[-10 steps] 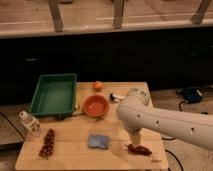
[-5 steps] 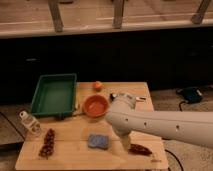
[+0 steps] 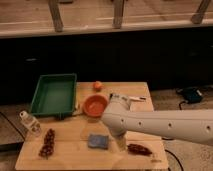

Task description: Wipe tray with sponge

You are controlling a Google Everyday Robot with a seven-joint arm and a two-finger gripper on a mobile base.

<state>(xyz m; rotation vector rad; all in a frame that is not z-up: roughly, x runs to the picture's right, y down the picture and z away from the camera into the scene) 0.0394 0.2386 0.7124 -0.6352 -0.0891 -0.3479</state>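
The green tray (image 3: 54, 96) lies at the back left of the wooden table (image 3: 70, 156), with nothing in it. Near the front edge, flat on the wood, is the blue-grey sponge (image 3: 98, 141). My white arm reaches in from the right across the middle of the table. Its gripper (image 3: 121, 143) hangs down just right of the sponge, well above the table, mostly hidden by the arm. It holds nothing. The tray is well to the gripper's far left.
An orange bowl (image 3: 95, 105) stands between tray and arm, and a small orange fruit (image 3: 98, 85) lies behind it. A dark red chilli (image 3: 138, 149) is right of the gripper. A small bottle (image 3: 30, 122) and a brown cluster (image 3: 48, 143) occupy the front left.
My arm has swung left and lowered, bringing the gripper from near the chilli to just beside the sponge. Nothing on the table has moved.
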